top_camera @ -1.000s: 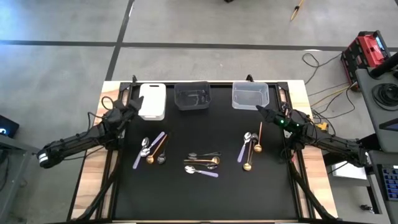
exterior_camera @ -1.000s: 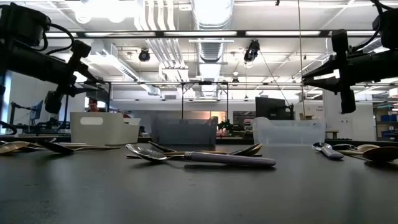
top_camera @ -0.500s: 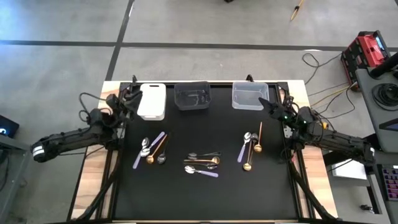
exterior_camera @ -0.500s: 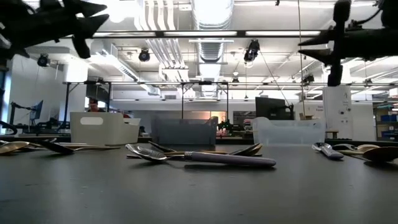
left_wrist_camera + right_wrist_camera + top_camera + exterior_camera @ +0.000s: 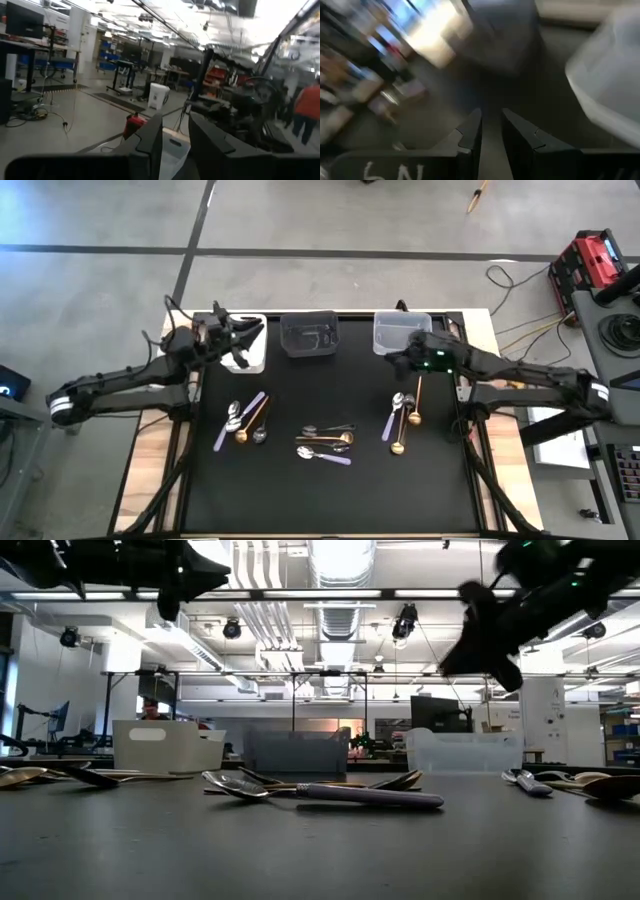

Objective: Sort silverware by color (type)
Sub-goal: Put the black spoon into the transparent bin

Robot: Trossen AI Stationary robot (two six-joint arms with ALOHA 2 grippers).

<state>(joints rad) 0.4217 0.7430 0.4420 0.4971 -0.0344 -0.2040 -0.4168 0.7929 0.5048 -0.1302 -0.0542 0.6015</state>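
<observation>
Sorting looks barely begun: the silverware (image 5: 325,442) lies loose on the desk (image 5: 330,490) in front of the dark bin (image 5: 308,335), while left hand (image 5: 243,338) and right hand (image 5: 393,360) hover narrow-fingered, empty.

Both dark arms reach inward, raised above the table. The left pincer (image 5: 247,338) points toward the right arm, its fingers (image 5: 150,142) a narrow gap apart and empty. The right pincer (image 5: 392,359) points toward the left arm, its fingers (image 5: 470,135) likewise slightly parted, holding nothing.
</observation>
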